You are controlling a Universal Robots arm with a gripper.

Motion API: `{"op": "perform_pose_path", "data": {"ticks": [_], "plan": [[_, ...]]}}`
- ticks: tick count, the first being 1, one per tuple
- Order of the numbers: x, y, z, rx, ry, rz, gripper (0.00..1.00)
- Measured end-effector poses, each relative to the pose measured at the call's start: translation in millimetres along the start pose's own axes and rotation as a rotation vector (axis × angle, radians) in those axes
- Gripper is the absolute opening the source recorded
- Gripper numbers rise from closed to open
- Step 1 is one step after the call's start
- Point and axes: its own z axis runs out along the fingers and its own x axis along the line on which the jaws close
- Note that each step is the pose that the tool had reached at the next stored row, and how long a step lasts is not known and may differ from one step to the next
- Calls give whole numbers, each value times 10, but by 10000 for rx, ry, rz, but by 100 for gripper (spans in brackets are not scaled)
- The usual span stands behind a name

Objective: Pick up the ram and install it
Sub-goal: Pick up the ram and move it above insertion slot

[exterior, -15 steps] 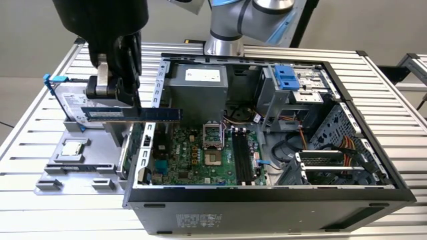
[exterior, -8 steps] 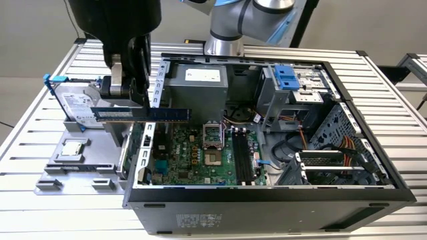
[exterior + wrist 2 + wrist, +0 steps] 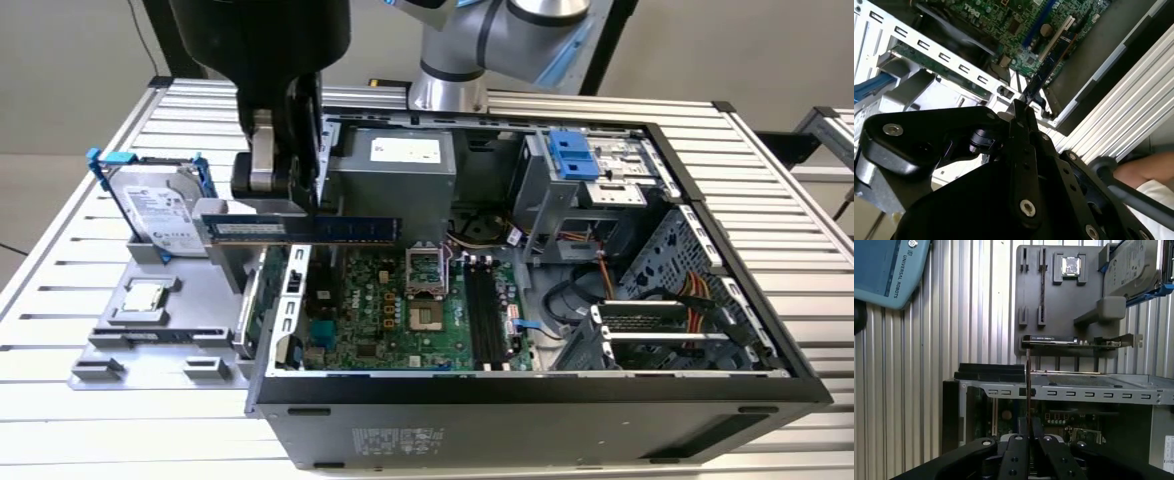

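Observation:
In the exterior view the ram (image 3: 350, 229), a long thin blue stick with small black chips, hangs level in the air over the open computer case's wall on the exterior view's left. My gripper (image 3: 286, 208) comes down from above and is shut on the ram near its middle. Both wrist views show the stick, edge-on as a thin line in the first and with its blue face at a slant in the second, running out from the closed fingers: the ram (image 3: 1040, 75) with the gripper (image 3: 1019, 107), and the ram (image 3: 1027, 385) with the gripper (image 3: 1029, 436). The long black motherboard slots (image 3: 483, 312) lie lower, toward the exterior view's right.
A grey fixture (image 3: 134, 335) beside the case holds a hard drive (image 3: 154, 205) with blue rails and a processor chip (image 3: 144, 295). A green card (image 3: 263, 288) stands upright outside the case wall. A person's sleeve (image 3: 1154, 192) and a blue pendant (image 3: 889, 265) are nearby.

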Motion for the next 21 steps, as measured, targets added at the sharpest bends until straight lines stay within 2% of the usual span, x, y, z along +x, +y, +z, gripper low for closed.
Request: {"op": "perform_pose_path", "data": {"ticks": [21], "plan": [[3,-306,-4,-9,0,0,0]]}}
